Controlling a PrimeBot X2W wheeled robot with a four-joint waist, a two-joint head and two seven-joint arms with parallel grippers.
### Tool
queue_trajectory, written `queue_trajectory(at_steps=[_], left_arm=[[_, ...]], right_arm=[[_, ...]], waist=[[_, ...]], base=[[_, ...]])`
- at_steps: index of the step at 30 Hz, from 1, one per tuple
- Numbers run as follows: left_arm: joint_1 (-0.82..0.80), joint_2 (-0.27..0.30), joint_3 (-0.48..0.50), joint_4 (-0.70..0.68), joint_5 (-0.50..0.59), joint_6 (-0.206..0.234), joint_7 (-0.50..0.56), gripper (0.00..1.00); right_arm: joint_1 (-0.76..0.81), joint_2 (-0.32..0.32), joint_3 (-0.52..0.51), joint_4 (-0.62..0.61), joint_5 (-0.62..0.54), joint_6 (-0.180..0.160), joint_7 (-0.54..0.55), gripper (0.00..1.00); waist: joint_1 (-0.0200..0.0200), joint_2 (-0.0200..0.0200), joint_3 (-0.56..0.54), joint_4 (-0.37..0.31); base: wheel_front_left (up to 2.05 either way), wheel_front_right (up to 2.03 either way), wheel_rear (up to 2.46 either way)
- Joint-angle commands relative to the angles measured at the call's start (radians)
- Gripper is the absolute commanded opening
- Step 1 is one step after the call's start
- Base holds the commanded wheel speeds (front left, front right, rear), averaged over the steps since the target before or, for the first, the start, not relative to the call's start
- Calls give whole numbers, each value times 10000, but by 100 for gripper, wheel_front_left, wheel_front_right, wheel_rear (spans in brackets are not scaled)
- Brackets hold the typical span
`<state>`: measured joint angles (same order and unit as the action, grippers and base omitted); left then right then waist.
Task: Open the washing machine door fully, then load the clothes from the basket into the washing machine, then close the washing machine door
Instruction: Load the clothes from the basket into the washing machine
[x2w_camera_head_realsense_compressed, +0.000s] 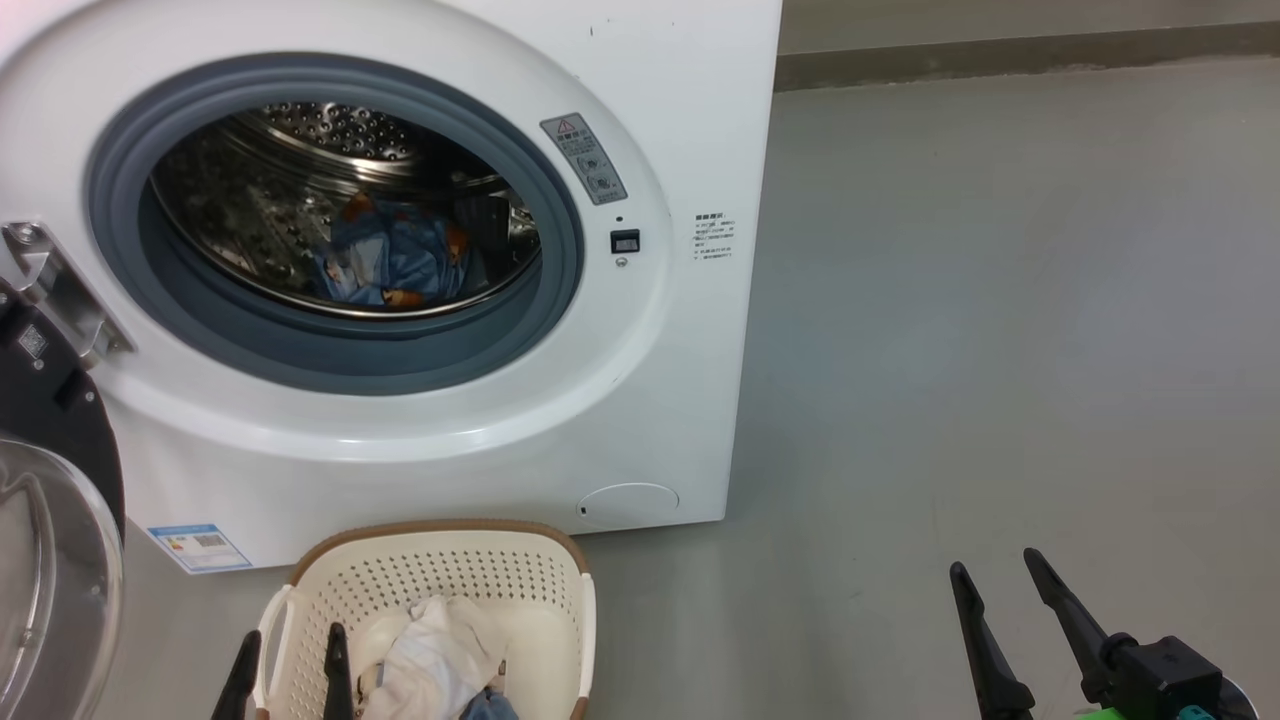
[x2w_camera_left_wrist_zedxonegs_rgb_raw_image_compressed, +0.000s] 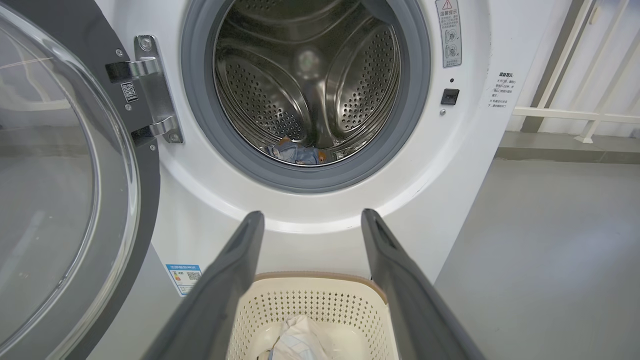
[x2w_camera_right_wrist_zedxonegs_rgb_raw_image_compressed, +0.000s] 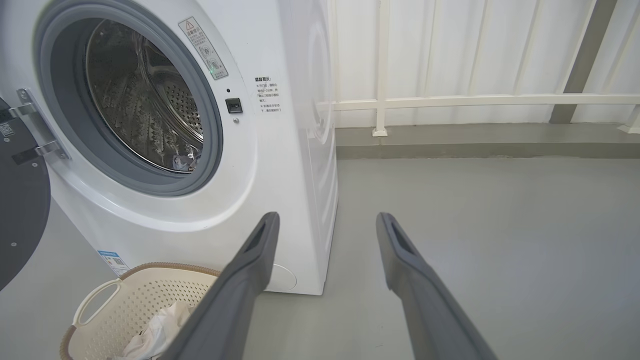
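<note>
Standing heavy and fixed, the washing machine (x2w_camera_head_realsense_compressed: 650, 400) has its door (x2w_camera_head_realsense_compressed: 50, 560) swung wide at the left. The basket (x2w_camera_head_realsense_compressed: 540, 600) sits just before it, light and rigid. In it lie the clothes (x2w_camera_head_realsense_compressed: 440, 650), a crumpled white cloth, soft and limp; pinching a raised fold should lift it. One blue printed piece (x2w_camera_head_realsense_compressed: 395, 255) lies in the drum (x2w_camera_head_realsense_compressed: 300, 200). The left end effector (x2w_camera_head_realsense_compressed: 290, 640) hangs spread wide and empty at the basket's left rim, beside the cloth; the right end effector (x2w_camera_head_realsense_compressed: 995, 565), likewise spread and empty, is well apart over the floor (x2w_camera_head_realsense_compressed: 1000, 300).
</note>
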<state>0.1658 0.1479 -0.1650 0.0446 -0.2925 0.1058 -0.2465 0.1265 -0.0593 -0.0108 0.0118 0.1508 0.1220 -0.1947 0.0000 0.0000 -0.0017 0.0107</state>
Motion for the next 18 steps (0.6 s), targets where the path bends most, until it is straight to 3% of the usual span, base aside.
queue_trajectory(at_steps=[1,8,18], left_arm=[[-395,67,277,-202,39,80,-17,100],[-1073,-97,30,752,-244,-203,252,100],[-2913,-412,-351,3144,-511,-755,242,100]], right_arm=[[-81,-47,287,-284,-140,87,-34,100],[-287,-83,381,-386,-89,87,-53,100],[-847,-261,346,-635,49,87,-195,100]], waist=[[0,0,82,5],[0,0,622,-22],[0,0,1988,-86]], base=[[0,0,0],[0,0,0],[0,0,0]])
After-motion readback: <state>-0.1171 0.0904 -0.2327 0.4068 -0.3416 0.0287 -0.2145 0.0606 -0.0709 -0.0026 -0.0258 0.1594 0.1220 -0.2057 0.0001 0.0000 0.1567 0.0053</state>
